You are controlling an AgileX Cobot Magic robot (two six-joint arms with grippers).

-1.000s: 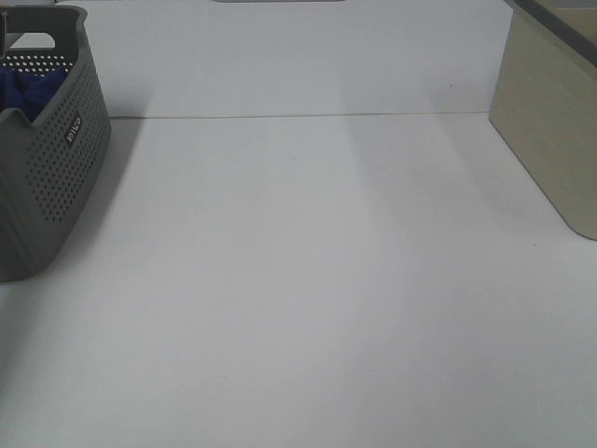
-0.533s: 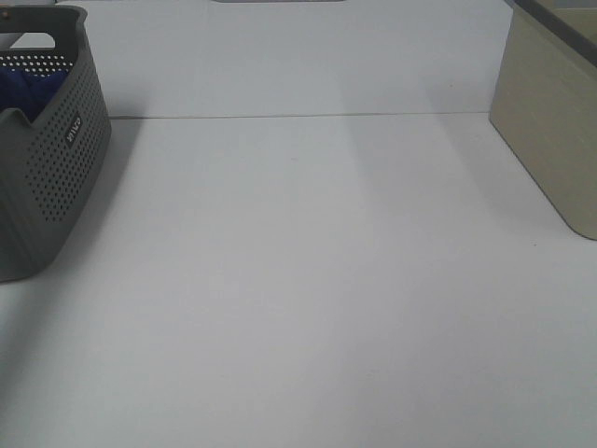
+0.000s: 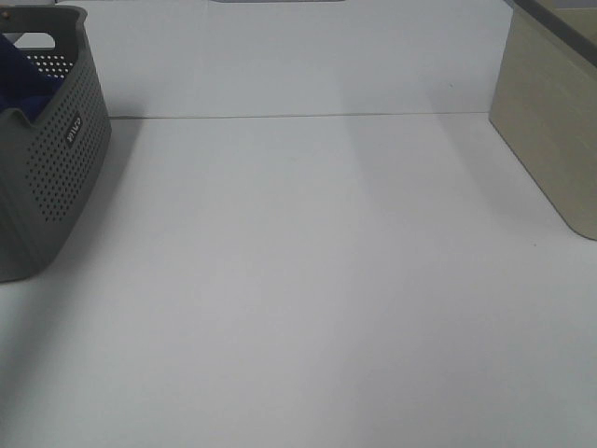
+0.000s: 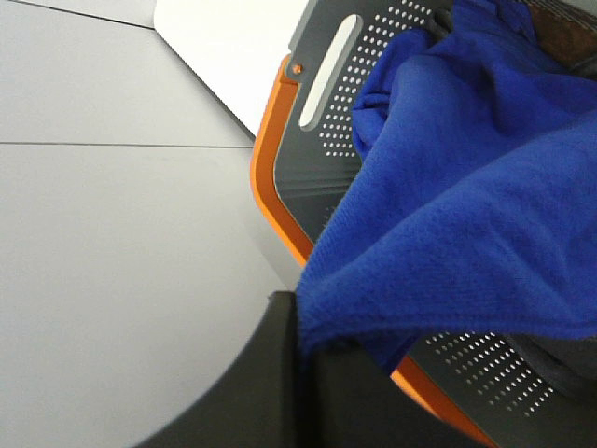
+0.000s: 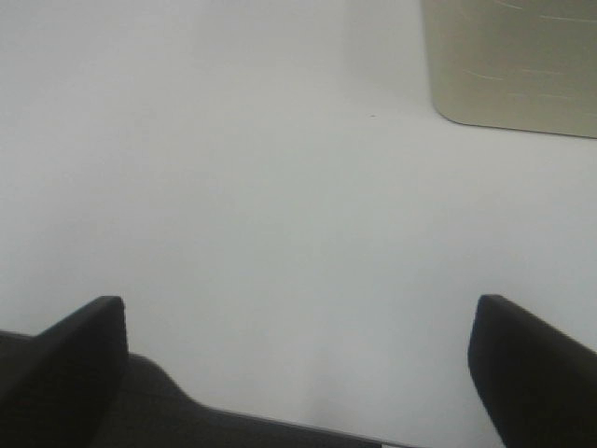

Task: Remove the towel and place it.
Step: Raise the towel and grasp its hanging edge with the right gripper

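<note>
The royal-blue towel (image 4: 466, 215) hangs bunched over the grey perforated basket (image 4: 373, 56), which has an orange rim. My left gripper (image 4: 322, 350) is shut on a fold of the towel, which stretches taut from the jaws. In the exterior high view only a strip of the towel (image 3: 20, 79) shows inside the basket (image 3: 56, 177) at the far left; the left gripper is out of that view. My right gripper (image 5: 298, 364) is open and empty above the bare white table, its dark fingers (image 5: 70, 359) wide apart.
A beige box (image 3: 550, 121) stands at the right edge of the table and also shows in the right wrist view (image 5: 508, 61). A seam (image 3: 298, 116) crosses the white tabletop at the back.
In the exterior high view the blue towel has risen inside the basket and now covers more of its far wall. Nothing else has moved.
</note>
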